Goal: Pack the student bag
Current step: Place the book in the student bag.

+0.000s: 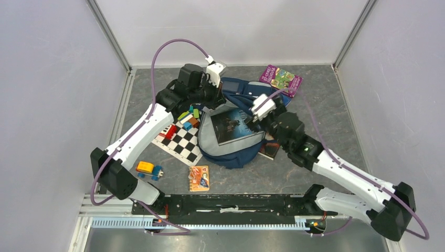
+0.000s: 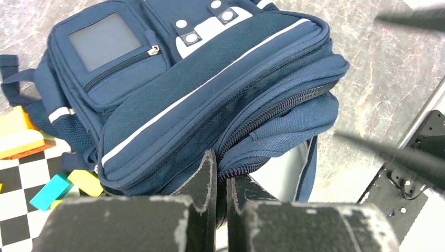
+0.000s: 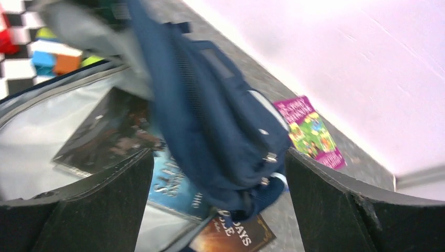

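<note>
1. Student bag (image 1: 231, 157) lies mid-table. Main compartment is open w/ grey lining showing, navy front flap raised at far end.
2. L gripper (image 2: 221, 170): fingers together, pinched on bag's zip edge at its far-left corner, flap hanging from them.
3. R gripper (image 3: 218, 157): fingers wide apart, over bag's open mouth from the right side, gripping nothing.
4. Dark book (image 1: 233, 126) lies inside bag on the lining.
5. Brown book (image 1: 268, 149) pokes out at bag's right edge.
6. Purple book (image 1: 281, 79) lies beyond bag, far right, apart.
7. Checkered board (image 1: 178, 139) is just left of bag, w/ coloured blocks (image 1: 189, 118) on it.
8. Toy truck (image 1: 148, 169) and orange pack (image 1: 199, 178) are on bag's near-left side, apart from it.
</note>
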